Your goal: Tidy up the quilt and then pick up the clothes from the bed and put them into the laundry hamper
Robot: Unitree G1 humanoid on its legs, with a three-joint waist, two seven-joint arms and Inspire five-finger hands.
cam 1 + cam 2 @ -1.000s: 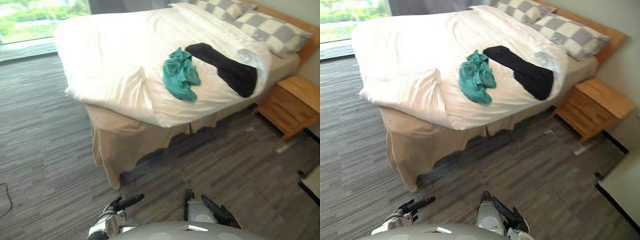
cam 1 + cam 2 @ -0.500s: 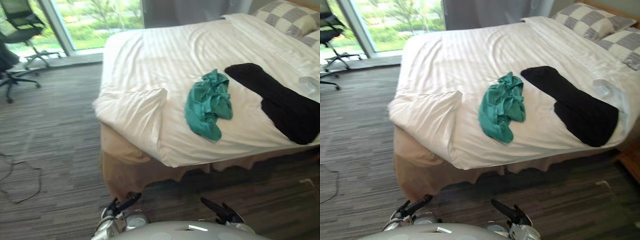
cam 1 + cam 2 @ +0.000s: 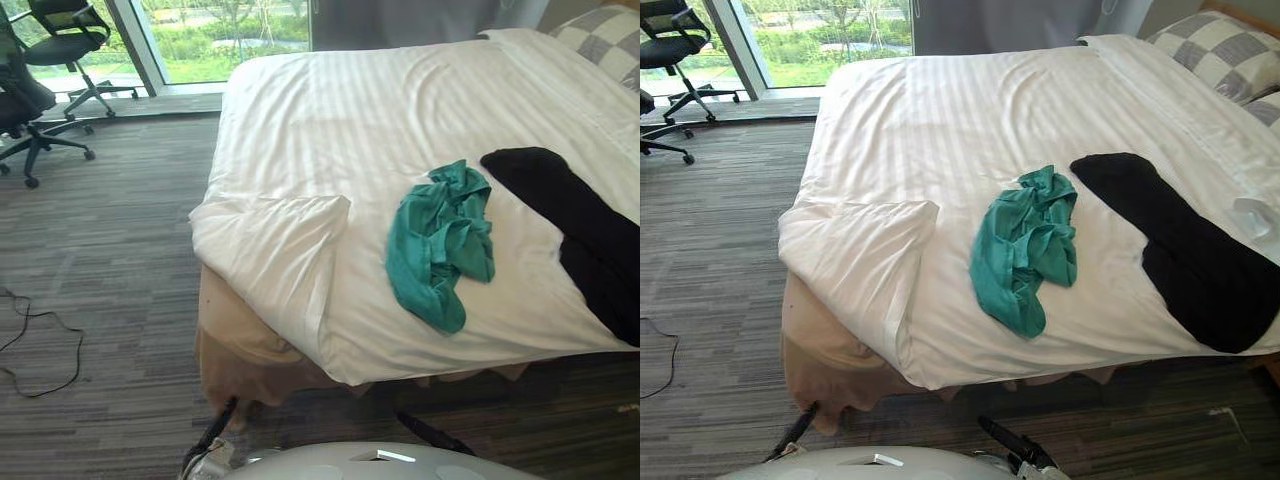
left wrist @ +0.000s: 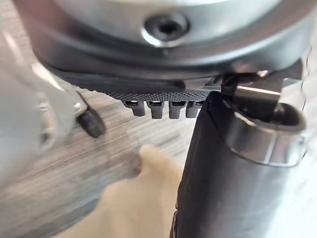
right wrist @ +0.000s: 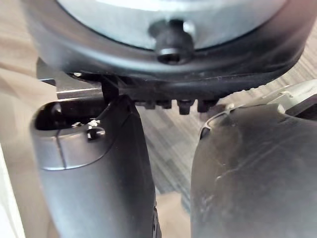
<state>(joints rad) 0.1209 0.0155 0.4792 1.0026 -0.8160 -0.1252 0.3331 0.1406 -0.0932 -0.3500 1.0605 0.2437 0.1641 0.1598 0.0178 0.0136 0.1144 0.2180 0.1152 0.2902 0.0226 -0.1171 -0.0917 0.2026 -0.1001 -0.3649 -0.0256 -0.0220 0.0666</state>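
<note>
A white quilt (image 3: 400, 130) covers the bed, and its near-left corner (image 3: 285, 245) is folded back on itself. A crumpled teal garment (image 3: 440, 245) lies on the quilt near the bed's front edge. To its right a long black garment (image 3: 1180, 245) lies flat. My left hand (image 3: 215, 430) and right hand (image 3: 432, 432) hang low over the carpet in front of the bed, well short of the clothes. Both have straight fingers and hold nothing. In the wrist views, the left hand (image 4: 233, 188) and right hand (image 5: 99, 173) have floor and beige bed skirt past them.
A beige bed skirt (image 3: 240, 350) hangs under the folded corner. Checked pillows (image 3: 1225, 60) lie at the bed's far right. A small clear item (image 3: 1252, 215) rests by the black garment. Office chairs (image 3: 60, 40) stand by the window at far left, with striped grey carpet (image 3: 100, 260) between.
The camera has swung left and closer, so the bed now shows more square-on and the nightstand is out of frame. Both hands sit lower at the picture's edge. The clothes have not moved.
</note>
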